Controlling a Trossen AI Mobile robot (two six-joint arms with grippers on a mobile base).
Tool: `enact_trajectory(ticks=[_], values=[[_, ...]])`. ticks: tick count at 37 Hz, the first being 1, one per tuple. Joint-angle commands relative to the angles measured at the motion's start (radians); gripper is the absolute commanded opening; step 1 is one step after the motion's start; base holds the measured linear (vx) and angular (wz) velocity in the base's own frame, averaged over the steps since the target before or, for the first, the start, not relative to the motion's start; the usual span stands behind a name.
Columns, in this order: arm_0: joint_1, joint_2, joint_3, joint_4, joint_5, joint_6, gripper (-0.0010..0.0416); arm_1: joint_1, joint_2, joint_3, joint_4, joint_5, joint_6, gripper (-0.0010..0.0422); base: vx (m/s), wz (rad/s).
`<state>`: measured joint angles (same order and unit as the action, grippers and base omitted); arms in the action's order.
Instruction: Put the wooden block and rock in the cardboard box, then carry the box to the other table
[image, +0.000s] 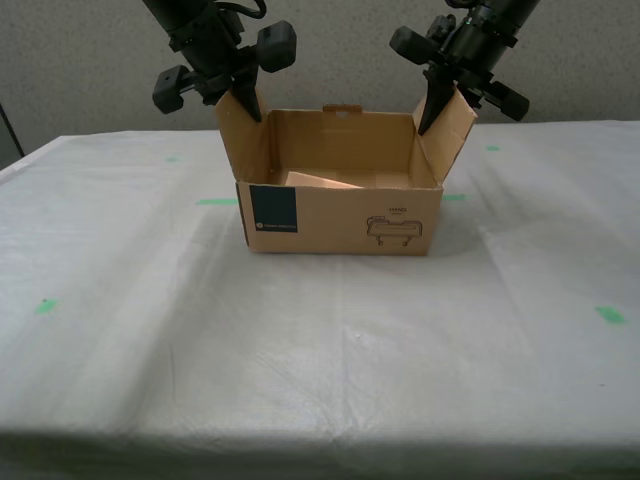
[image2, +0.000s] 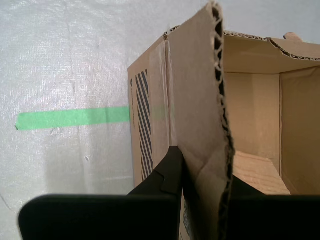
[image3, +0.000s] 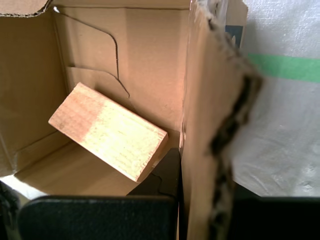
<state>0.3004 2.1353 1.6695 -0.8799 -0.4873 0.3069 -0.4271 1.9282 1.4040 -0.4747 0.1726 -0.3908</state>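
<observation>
- Exterior view: the other table (image: 320, 350), draped in wrinkled white-grey cloth with green tape marks (image: 609, 315), fills the scene. It reads as the destination.
- The cardboard box (image: 340, 215) sits far of the table's centre, label side near. It appears to rest flat on the cloth. Its left side flap (image: 240, 115) and right side flap (image: 452, 120) stand up, and an arm holds each one.
- My first gripper (image3: 200, 170) is clenched on a side flap, with one finger inside the box and one outside.
- My second gripper (image2: 202, 165) is clamped the same way on the opposite flap.
- The wooden block (image3: 107, 131) lies tilted inside, propped against an inner wall. It shows just behind the near wall, towards the left.
- The rock is not visible in any view. It may be hidden behind the near wall, so I cannot confirm it is in the box.
- Judgement: the step in hand is the release.
  - Confirm the base bears fully on the cloth.
  - Open both sets of jaws together so neither side tugs the box.
  - Lift straight up along the flaps, with no sideways drag that could tear the cardboard or slide the box.
</observation>
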Motion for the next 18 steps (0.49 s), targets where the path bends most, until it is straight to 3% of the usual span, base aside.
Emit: enact_trajectory(ticks=[1, 18], values=[[0.002, 0.003, 0.000, 0.011, -0.002, 0.001, 0.0000, 0.004, -0.002, 0.004, 0.021, 0.018, 0.003, -0.0001, 0.000, 0.000], [0.002, 0.001, 0.000, 0.021, -0.001, -0.019, 0.0000, 0.005, -0.003, 0.004, 0.021, 0.018, 0.013, 0.0000, 0.000, 0.000]])
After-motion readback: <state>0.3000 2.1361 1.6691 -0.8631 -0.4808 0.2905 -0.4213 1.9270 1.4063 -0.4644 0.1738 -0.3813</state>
